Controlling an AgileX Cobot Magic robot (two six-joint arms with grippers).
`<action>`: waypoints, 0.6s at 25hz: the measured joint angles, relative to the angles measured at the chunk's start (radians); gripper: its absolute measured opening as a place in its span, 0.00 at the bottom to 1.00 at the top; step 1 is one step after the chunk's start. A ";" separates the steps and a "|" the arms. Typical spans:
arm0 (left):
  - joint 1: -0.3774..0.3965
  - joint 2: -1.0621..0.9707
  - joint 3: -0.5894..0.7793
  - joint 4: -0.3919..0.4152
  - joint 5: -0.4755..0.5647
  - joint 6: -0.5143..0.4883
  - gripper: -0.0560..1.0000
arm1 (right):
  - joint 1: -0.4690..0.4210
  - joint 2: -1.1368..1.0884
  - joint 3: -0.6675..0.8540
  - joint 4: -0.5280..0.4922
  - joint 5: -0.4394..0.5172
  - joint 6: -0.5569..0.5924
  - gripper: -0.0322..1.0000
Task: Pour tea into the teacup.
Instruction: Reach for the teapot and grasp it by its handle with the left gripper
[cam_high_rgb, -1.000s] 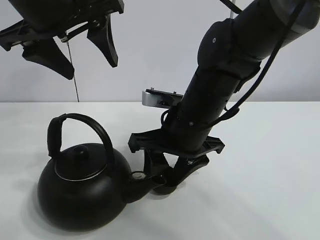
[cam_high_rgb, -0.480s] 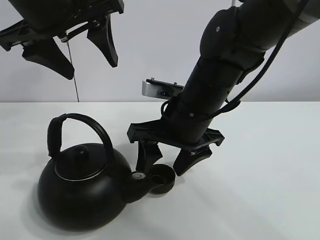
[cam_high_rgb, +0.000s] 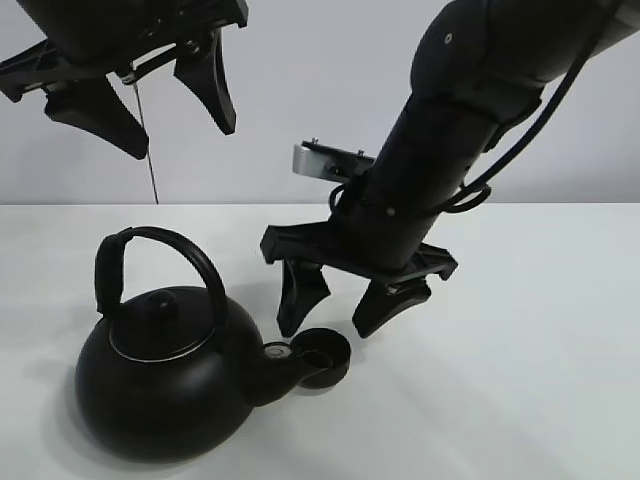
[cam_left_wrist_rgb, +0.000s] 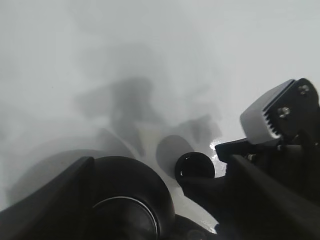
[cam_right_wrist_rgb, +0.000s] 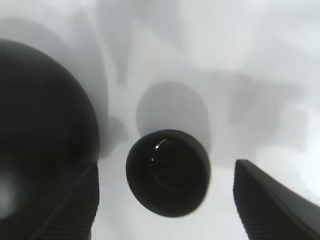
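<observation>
The teacup (cam_high_rgb: 322, 358) is a small black bowl standing on the white table, right against the spout of the big black kettle (cam_high_rgb: 160, 385). My right gripper (cam_high_rgb: 328, 322) hangs just above the cup, open, one finger on each side and nothing between them. Its wrist view looks straight down into the teacup (cam_right_wrist_rgb: 167, 172), with the kettle (cam_right_wrist_rgb: 40, 130) beside it. My left gripper (cam_high_rgb: 180, 135) is open, a little above the kettle's arched handle. The left wrist view shows the kettle (cam_left_wrist_rgb: 125, 200) and the teacup (cam_left_wrist_rgb: 195, 166) close below.
The white table (cam_high_rgb: 540, 330) stretches to the right of the cup. A grey wall stands behind it. The right arm (cam_high_rgb: 450, 130) slants down from the upper right over the table's middle.
My right gripper was shut on the teacup a second ago. It has opened, let the cup stand by the spout, and lifted a little. The left arm has not moved.
</observation>
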 joint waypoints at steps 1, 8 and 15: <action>0.000 0.000 0.000 0.001 0.000 0.000 0.55 | -0.012 -0.010 0.000 0.000 0.010 0.002 0.53; 0.000 0.000 0.000 0.001 0.000 0.000 0.55 | -0.094 -0.104 0.001 -0.007 0.183 -0.001 0.53; 0.000 0.000 0.000 0.001 0.000 0.000 0.55 | -0.102 -0.251 0.003 -0.080 0.300 -0.006 0.53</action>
